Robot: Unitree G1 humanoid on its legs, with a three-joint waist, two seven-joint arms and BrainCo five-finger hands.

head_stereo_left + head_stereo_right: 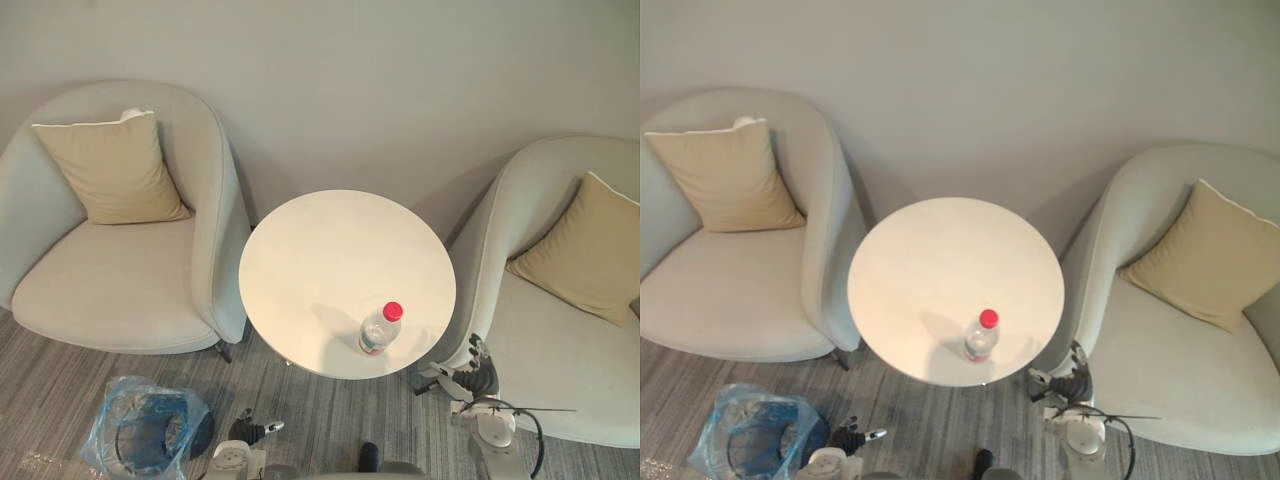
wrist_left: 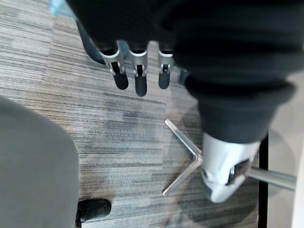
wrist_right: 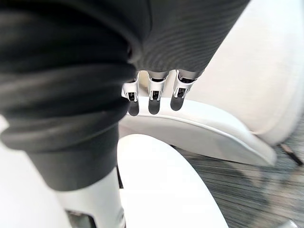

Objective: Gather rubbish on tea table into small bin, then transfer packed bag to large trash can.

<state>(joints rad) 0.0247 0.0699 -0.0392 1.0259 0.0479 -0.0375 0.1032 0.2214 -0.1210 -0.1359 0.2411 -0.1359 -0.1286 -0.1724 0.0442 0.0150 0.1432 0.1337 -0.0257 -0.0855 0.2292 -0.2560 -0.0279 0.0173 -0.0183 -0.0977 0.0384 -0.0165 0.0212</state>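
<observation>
Nearest you, on the carpet left of the tea table [image 1: 320, 250], stands the small bin [image 1: 140, 440], lined with a blue bag and open at the top. Your left hand [image 1: 256, 429] hangs just right of the bin, below the table's near edge. Its wrist view shows the fingers [image 2: 139, 83] loosely extended and empty. On the table, toward its near right rim, one clear bottle [image 1: 380, 328] with a red cap stands upright, the sole item of rubbish noted there. Your right hand [image 1: 468, 372] hangs just off the table's right rim, higher than the top, fingers [image 3: 154, 96] relaxed, nothing held.

Judgement: gathering has not begun. You are advised to use the right hand, being nearer. Keep it above the rim, approach from the side, and close round the body below the cap, since a light upright bottle will likely tip if nudged. Carry it over the bin's mouth before release.

Views differ. The head views give bottle, bin and both hands together. The left wrist view adds the table's metal legs [image 2: 183, 156]. The right wrist view adds how close the right armchair [image 3: 247, 85] sits to the table's rim
</observation>
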